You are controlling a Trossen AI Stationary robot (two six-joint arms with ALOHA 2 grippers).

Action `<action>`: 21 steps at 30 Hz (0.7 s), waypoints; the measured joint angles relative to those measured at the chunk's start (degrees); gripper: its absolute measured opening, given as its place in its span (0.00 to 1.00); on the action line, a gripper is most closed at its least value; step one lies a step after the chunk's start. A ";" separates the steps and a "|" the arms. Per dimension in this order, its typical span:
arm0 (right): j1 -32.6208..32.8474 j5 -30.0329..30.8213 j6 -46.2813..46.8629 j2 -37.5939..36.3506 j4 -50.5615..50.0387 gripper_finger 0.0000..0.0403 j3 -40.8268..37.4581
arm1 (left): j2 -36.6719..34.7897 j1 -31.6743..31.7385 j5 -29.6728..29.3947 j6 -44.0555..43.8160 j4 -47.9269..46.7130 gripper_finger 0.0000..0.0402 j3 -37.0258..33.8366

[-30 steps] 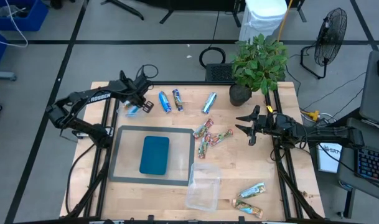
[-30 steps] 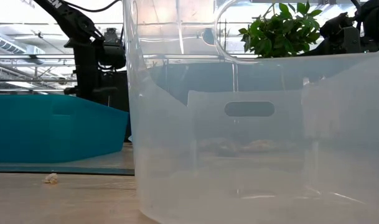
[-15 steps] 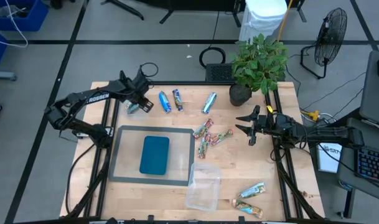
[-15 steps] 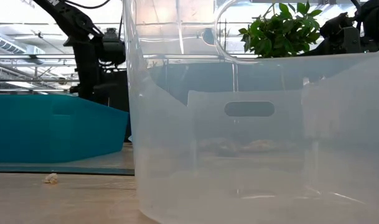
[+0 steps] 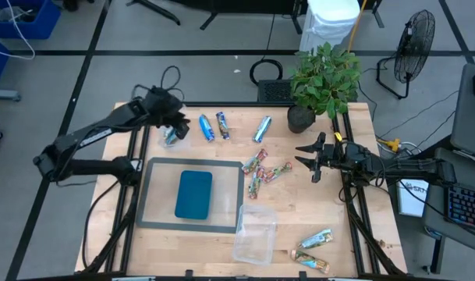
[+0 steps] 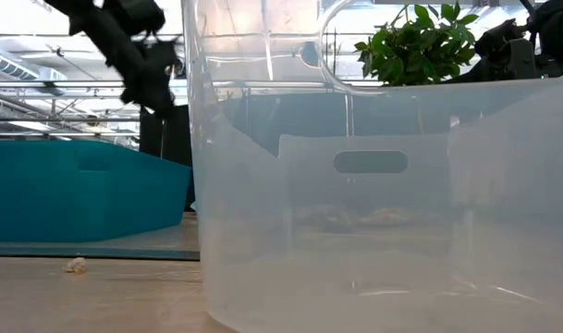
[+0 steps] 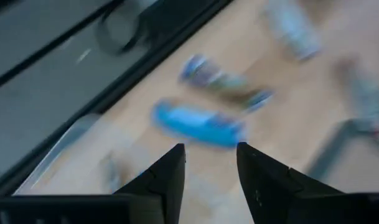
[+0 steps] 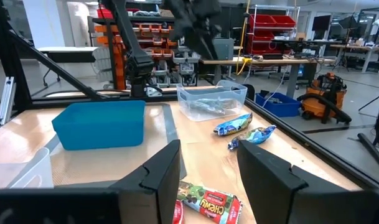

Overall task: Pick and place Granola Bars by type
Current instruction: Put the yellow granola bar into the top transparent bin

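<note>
Wooden counter (image 5: 221,234) carried shiny foil-wrapped granola bars: blue ones (image 5: 207,127) lay just beside the left gripper (image 5: 171,125), which hung empty with fingers apart above a small clear plastic tub (image 5: 175,136). Red-green bars (image 5: 262,170) lay near the right gripper (image 5: 309,161), released and idle.

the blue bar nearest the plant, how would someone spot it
Start at the potted plant on the table's far edge. Just beside its pot, toward the left arm, lies a blue granola bar. It lies alone and slanted, while the other two blue bars sit paired farther along.
</note>
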 joint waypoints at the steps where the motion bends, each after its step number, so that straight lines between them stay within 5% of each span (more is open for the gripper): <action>1: 0.01 0.00 0.14 0.00 0.00 0.38 0.00 | -1.05 -0.87 2.52 0.57 1.75 0.35 0.00; 7: 0.00 0.00 0.14 0.00 0.00 0.37 0.00 | -4.09 -10.76 15.44 9.87 15.93 0.30 -1.51; 12: 0.01 0.00 0.16 -0.02 0.00 0.38 0.00 | -3.88 -21.07 21.72 17.25 31.20 0.23 -10.86; 21: 0.00 0.00 13.82 -0.01 0.27 0.38 0.00 | 2.71 -37.35 22.49 7.91 62.04 0.13 -29.12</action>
